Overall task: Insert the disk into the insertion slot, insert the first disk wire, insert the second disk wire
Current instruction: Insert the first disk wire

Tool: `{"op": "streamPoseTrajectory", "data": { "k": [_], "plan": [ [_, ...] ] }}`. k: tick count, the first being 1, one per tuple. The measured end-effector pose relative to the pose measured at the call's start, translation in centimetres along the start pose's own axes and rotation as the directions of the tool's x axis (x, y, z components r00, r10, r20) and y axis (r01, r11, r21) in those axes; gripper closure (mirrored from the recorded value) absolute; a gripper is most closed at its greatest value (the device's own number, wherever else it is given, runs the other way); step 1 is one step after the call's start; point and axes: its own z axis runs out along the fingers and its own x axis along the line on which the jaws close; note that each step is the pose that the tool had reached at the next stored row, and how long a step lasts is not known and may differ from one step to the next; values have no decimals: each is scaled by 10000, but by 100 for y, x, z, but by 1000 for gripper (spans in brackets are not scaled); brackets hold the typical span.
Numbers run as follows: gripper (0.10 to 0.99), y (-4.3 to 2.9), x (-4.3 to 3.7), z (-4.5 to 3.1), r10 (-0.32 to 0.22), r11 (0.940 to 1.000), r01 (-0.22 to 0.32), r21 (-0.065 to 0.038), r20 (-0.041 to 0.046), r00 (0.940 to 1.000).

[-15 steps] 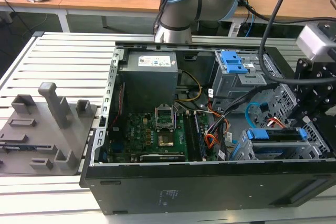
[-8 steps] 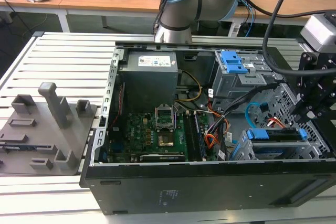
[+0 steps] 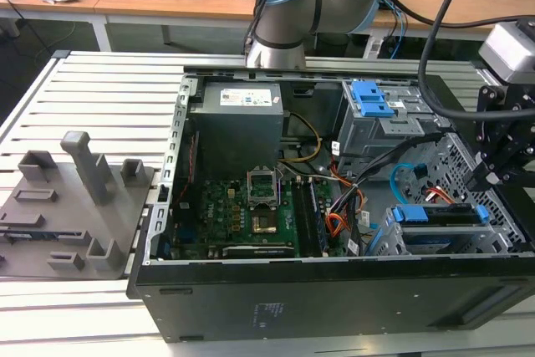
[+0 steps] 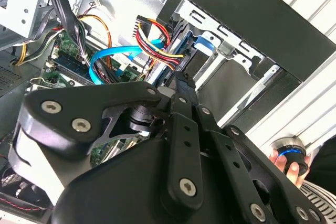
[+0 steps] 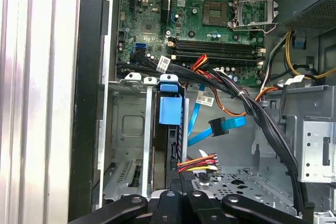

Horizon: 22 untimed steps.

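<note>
We see the disk [image 5: 170, 109] seated on edge in the slot [image 5: 127, 129], its blue bracket end toward the motherboard [image 5: 210, 24]. Our claw [image 5: 182, 191] sits right at the black plug of the orange-red wires [image 5: 198, 162], just beside the disk; it is about a quarter open, but we cannot tell whether it grips the plug. The blue cable [image 5: 227, 125] hangs nearby, its plug unconnected.

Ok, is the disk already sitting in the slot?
Yes, in the first wrist view the disk, in its blue bracket, stands on edge between the silver walls of the slot.
</note>
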Motion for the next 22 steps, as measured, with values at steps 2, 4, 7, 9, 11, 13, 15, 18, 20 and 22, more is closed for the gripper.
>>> {"op": "streamPoseTrajectory", "data": {
  "k": [2,4,7,9,11,13,15,18,20,22],
  "plan": [
    [980,0,0,-1,0,10000,0,1,0,10000],
    [980,0,0,-2,0,10000,0,0,-1,10000],
    [980,0,0,-4,0,10000,0,1,0,10000],
    [980,0,0,-5,0,10000,0,0,0,10000],
    [980,16,-1,-5,0,10000,0,0,-4,10000],
    [980,42,-2,-1,0,10000,0,0,-2,10000],
    [980,63,-2,4,0,10000,0,0,0,10000],
    [980,96,-2,21,0,10000,0,0,-1,10000],
    [980,116,-3,39,0,10000,0,1,-1,10000],
    [980,162,-4,60,-1,10000,1,1,-1,10000]
  ]
}}
